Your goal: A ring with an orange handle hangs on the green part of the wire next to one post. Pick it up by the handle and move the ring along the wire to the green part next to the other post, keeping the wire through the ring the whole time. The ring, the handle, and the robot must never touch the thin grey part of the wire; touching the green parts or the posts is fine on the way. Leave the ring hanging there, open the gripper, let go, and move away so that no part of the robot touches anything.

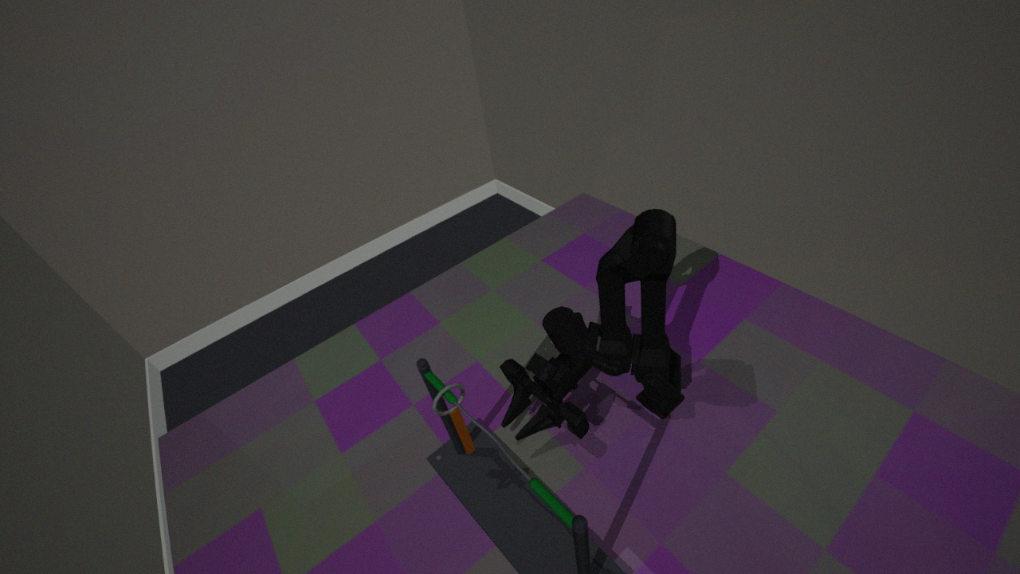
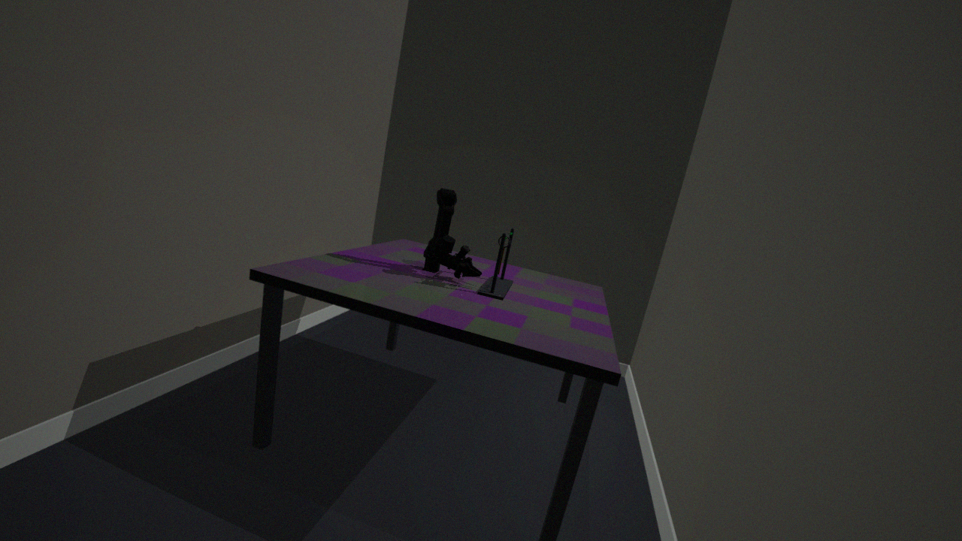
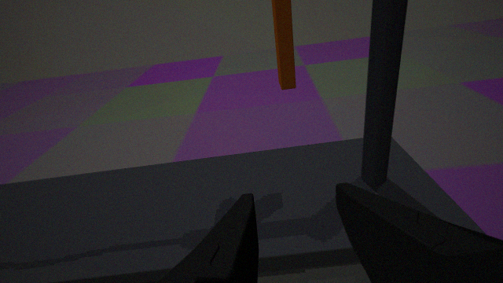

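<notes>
The ring (image 1: pixel 436 409) hangs around the wire at the inner end of the green part (image 1: pixel 432 379) by the far post (image 1: pixel 421 364) (image 3: pixel 383 86). Its orange handle (image 1: pixel 462 431) (image 3: pixel 284 47) points down beside that post. The thin grey wire (image 1: pixel 496 437) runs to the other green part (image 1: pixel 552 504) at the near post (image 1: pixel 580 544). My gripper (image 1: pixel 511 431) (image 3: pixel 295 199) is open and empty, low beside the stand on the arm's side. In the wrist view the handle's lower end is above and beyond the fingertips. The ring and wire are out of the wrist view.
The dark base plate (image 1: pixel 492 510) (image 2: pixel 495 289) (image 3: pixel 118 196) carries both posts. The arm (image 1: pixel 653 307) (image 2: pixel 440 231) stands on the checkered table (image 1: pixel 820 392) (image 2: pixel 403 296), bent down toward the stand. The lighting is dim, and shadows of the arm and stand cross the table.
</notes>
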Controlling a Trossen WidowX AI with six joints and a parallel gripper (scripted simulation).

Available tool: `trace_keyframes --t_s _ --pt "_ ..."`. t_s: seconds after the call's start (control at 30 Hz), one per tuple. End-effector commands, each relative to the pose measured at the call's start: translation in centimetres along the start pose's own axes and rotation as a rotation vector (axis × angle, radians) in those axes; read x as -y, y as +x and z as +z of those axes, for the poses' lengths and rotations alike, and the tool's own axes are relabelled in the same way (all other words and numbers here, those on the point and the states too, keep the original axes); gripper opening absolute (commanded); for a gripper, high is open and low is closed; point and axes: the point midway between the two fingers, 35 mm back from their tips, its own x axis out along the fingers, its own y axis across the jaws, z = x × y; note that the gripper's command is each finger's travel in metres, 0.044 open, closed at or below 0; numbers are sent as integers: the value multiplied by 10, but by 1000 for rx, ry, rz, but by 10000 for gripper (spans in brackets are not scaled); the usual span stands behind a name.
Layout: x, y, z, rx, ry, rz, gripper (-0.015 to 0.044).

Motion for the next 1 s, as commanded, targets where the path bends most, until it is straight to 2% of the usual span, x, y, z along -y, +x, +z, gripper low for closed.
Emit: trace_keyframes --t_s 0.0,0.17,0.97 --pt "5 14 19 41 -18 -15 160" --pt "4 28 41 98 -25 -24 160" --pt "9 57 46 99 -26 -24 160"
